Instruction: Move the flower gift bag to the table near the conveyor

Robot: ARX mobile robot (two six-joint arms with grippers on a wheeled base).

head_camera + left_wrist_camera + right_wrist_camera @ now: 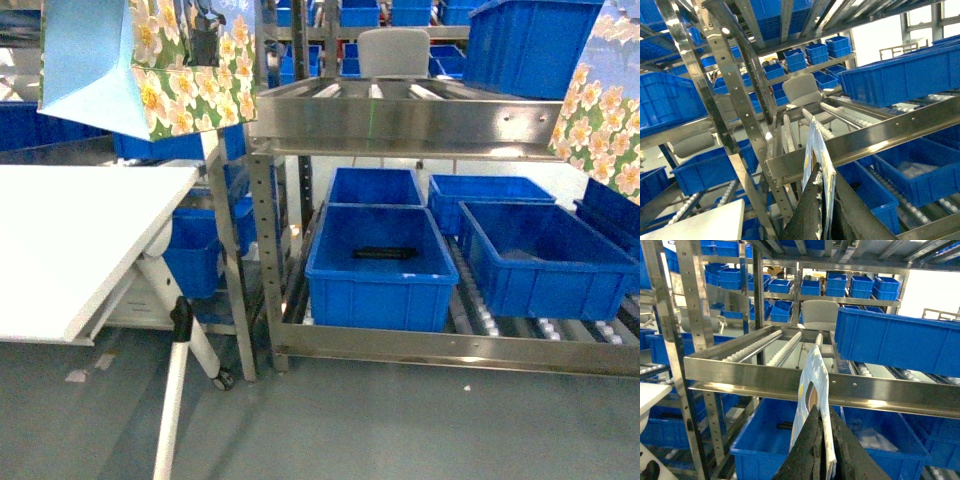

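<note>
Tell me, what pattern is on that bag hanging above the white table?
White flowers with yellow centres on green, with a plain light blue side panel, on the gift bag. The head view shows it best.

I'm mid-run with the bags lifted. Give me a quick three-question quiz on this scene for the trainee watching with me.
1. True or false: the left gripper is shut on the edge of a flower gift bag.
2. Multiple choice: in the head view, the white table lies A) left of the conveyor rack, B) right of it, C) behind it.
3. Fill in: the nearest blue bin on the bottom lane holds one slim ___ object.

Key: 1 true; 2 A; 3 black.
</note>
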